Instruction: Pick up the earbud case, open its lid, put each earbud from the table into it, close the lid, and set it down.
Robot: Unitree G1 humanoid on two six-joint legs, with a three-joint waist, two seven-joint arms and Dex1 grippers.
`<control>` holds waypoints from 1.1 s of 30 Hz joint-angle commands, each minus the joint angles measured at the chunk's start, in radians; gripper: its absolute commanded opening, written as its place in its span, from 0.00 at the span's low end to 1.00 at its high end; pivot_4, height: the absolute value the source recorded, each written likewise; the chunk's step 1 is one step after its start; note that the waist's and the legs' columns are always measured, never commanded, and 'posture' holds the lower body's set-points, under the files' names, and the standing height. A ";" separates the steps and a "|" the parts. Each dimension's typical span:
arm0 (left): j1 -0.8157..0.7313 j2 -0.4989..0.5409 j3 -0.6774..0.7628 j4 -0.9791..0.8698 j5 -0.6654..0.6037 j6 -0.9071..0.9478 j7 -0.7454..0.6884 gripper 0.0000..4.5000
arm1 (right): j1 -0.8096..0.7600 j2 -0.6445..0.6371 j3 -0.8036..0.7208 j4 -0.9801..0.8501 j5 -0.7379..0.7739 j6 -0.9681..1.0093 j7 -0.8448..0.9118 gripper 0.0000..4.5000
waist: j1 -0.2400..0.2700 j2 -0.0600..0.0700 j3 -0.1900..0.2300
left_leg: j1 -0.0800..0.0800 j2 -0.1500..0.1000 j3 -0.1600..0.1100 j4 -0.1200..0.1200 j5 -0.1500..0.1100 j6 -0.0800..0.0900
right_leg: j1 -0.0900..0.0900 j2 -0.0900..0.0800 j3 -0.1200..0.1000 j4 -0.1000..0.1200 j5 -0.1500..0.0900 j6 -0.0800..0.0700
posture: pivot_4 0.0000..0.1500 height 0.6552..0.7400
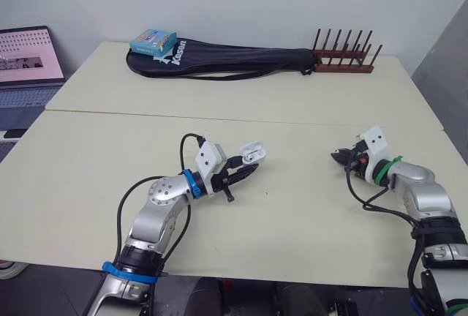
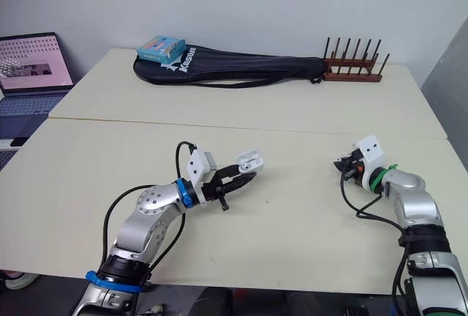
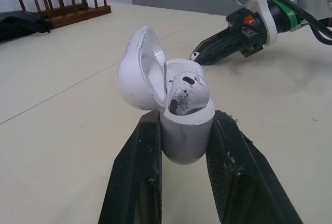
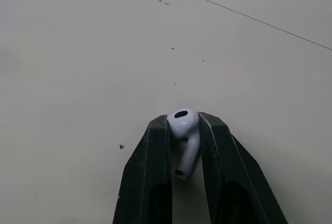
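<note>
Earbud case [image 3: 187,136], white, sits clamped betw. the left jaws close to the middle of the head view, a touch toward 6 o'clock, over the pale counter [image 1: 307,221]. The jaws press on the two sides of the case body and point toward approx 2 o'clock. Lid [image 3: 136,73] is swung open & tipped back. One earbud [image 3: 187,92] is already seated in the case, its top scuffed w/ dark marks.

At approx 3 o'clock, well apart from the case, the right jaws aim toward 9 o'clock, straight at it. They are closed on the 2nd earbud [image 4: 182,125]: bud head pinched at the tips, stem running back down the gap. Can't tell if that bud touches the counter.

A seam [image 1: 219,117] runs across the counter beyond both arms. Far side: black Kason racket bag [image 1: 219,61] lies across 12 o'clock, blue box [image 1: 153,41] resting on its 11 o'clock end, wooden peg rack [image 1: 344,60] touching its other end at 1 o'clock. Laptop [image 1: 25,60], screen lit, stands off the counter edge at 10 o'clock.
</note>
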 commanded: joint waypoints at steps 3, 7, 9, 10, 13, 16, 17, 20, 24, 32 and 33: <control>0.025 0.010 0.003 -0.090 -0.007 0.003 0.009 0.18 | 0.125 -0.155 0.059 -0.243 0.007 -0.071 0.241 0.09 | 0.004 0.001 0.000 | 0.000 0.000 0.000 0.000 0.000 0.000 | 0.000 0.000 -0.001 0.000 0.000 0.000 | 1.00 0.28; 0.066 0.017 0.011 -0.135 -0.013 0.021 0.029 0.18 | 0.309 -0.338 0.019 -0.440 0.057 -0.140 0.441 0.09 | 0.003 0.002 0.001 | -0.002 0.000 -0.002 -0.001 0.000 0.000 | 0.000 0.000 -0.002 -0.002 0.000 0.000 | 1.00 0.28; 0.084 0.020 0.011 -0.155 -0.015 0.027 0.031 0.18 | 0.381 -0.408 -0.011 -0.471 0.070 -0.187 0.506 0.09 | 0.002 0.002 0.001 | -0.001 0.000 -0.002 0.000 0.000 0.000 | 0.000 0.000 -0.002 -0.002 0.000 0.000 | 1.00 0.28; 0.092 0.024 0.008 -0.165 -0.014 0.028 0.029 0.18 | 0.415 -0.441 -0.024 -0.474 0.070 -0.227 0.541 0.09 | 0.000 0.002 0.001 | -0.001 0.000 -0.002 0.000 0.000 0.000 | 0.001 0.000 -0.002 -0.002 0.000 0.000 | 1.00 0.28; 0.106 0.030 0.001 -0.184 -0.016 0.034 0.026 0.18 | 0.487 -0.517 -0.042 -0.438 0.047 -0.384 0.629 0.09 | -0.003 0.002 0.001 | 0.002 0.000 0.000 0.000 0.000 0.000 | 0.003 0.000 0.000 -0.002 0.000 0.001 | 1.00 0.28; 0.109 0.030 -0.004 -0.189 -0.015 0.039 0.027 0.18 | 0.490 -0.549 -0.015 -0.361 0.005 -0.528 0.675 0.09 | -0.005 0.001 0.001 | 0.009 0.001 0.003 0.000 0.000 0.000 | 0.007 0.001 0.002 -0.002 -0.002 0.003 | 1.00 0.28; 0.110 0.031 -0.005 -0.191 -0.014 0.040 0.026 0.18 | 0.476 -0.548 -0.001 -0.335 -0.006 -0.558 0.683 0.09 | -0.005 0.001 0.001 | 0.009 0.001 0.003 0.000 0.000 0.000 | 0.008 0.001 0.003 -0.002 -0.003 0.005 | 1.00 0.28; 0.118 0.035 -0.006 -0.206 -0.015 0.047 0.027 0.18 | 0.426 -0.533 0.038 -0.285 -0.027 -0.595 0.698 0.09 | -0.005 0.001 0.001 | 0.009 0.001 0.003 0.000 0.000 0.000 | 0.008 0.001 0.003 -0.002 -0.002 0.003 | 1.00 0.28; 0.133 0.044 -0.002 -0.229 -0.019 0.061 0.032 0.18 | 0.375 -0.526 0.095 -0.248 -0.048 -0.630 0.731 0.09 | -0.002 0.001 0.001 | 0.009 0.001 0.003 0.000 0.000 0.000 | 0.008 0.001 0.003 -0.002 0.000 0.001 | 1.00 0.28; 0.154 0.046 -0.003 -0.256 -0.021 0.080 0.044 0.18 | 0.331 -0.500 0.142 -0.207 -0.057 -0.629 0.735 0.24 | -0.002 0.001 0.001 | 0.010 0.001 0.003 0.000 0.000 0.000 | 0.009 0.000 0.003 -0.002 0.000 0.000 | 1.00 0.28; 0.156 0.046 -0.003 -0.258 -0.021 0.081 0.044 0.18 | 0.332 -0.497 0.142 -0.205 -0.059 -0.636 0.729 0.29 | -0.002 0.001 0.001 | 0.010 0.001 0.003 0.000 0.000 0.000 | 0.009 0.001 0.003 -0.002 0.000 0.000 | 1.00 0.28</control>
